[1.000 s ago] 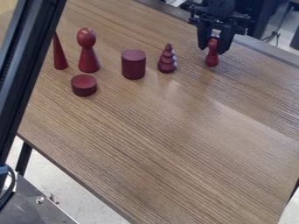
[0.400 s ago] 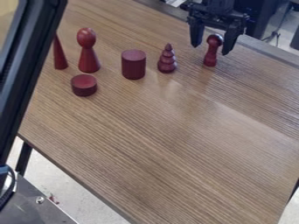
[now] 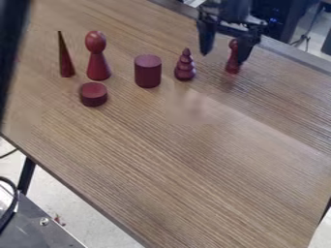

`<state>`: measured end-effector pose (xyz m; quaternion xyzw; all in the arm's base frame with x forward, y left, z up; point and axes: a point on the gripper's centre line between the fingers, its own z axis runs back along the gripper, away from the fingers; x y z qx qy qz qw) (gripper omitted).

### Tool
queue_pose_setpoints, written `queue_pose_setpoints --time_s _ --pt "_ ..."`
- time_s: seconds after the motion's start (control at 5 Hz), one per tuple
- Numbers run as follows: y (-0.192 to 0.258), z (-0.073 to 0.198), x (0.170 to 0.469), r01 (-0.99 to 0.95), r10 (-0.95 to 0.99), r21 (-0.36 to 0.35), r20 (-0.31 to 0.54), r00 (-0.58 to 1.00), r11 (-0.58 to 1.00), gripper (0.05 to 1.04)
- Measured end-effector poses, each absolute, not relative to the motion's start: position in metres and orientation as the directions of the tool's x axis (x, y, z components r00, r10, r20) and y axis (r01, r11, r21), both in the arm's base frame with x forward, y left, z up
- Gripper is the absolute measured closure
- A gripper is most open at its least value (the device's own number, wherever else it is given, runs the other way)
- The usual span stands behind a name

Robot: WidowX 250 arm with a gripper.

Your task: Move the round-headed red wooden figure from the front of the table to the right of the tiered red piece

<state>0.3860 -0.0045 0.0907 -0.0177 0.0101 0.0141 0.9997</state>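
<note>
and here's the claw (image 3: pixel 223 56), hanging over the far right part of the table (image 3: pixel 174 155), its two fingers spread wide with a broad gap between them, and it has hold of nothing! right by it, the red pin (image 3: pixel 231 64) stands upright, round head on top, with the finger on the view's right crossing in front of its side; whether the two touch, i cannot tell. the other finger hangs well to the pin's left. moving left along the wood, next up is the little ringed tree (image 3: pixel 185 70), upright, dark red, pointed at the tip. just beside it, the cylinder (image 3: pixel 148 72), thick and flat-topped, standing on its end. further left, there's the figure (image 3: pixel 97 65), ball-shaped head on a flaring body, and close by on its left the slim cone (image 3: pixel 66 63), point up. in front of that pair, nearer the camera, sits the disc (image 3: pixel 93 96), low and round, lying flat. over at the left edge a dark post (image 3: pixel 10 53) cuts down the view, and below, past the table's edge, a black leg (image 3: pixel 26 177) runs down beside a metal plate (image 3: pixel 38 227) in the corner.
</note>
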Motion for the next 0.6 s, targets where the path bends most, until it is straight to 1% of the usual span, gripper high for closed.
queue_pose_setpoints --time_s 0.2,0.4,0.6 --pt "-0.020 0.100 0.351 0.004 -0.004 0.019 -0.028 1.000 1.000 0.083" --pt "-0.022 0.099 0.329 -0.006 0.006 0.004 -0.040 0.999 1.000 0.083" --pt "-0.024 0.096 0.321 -0.012 0.011 -0.010 -0.061 0.998 1.000 0.083"
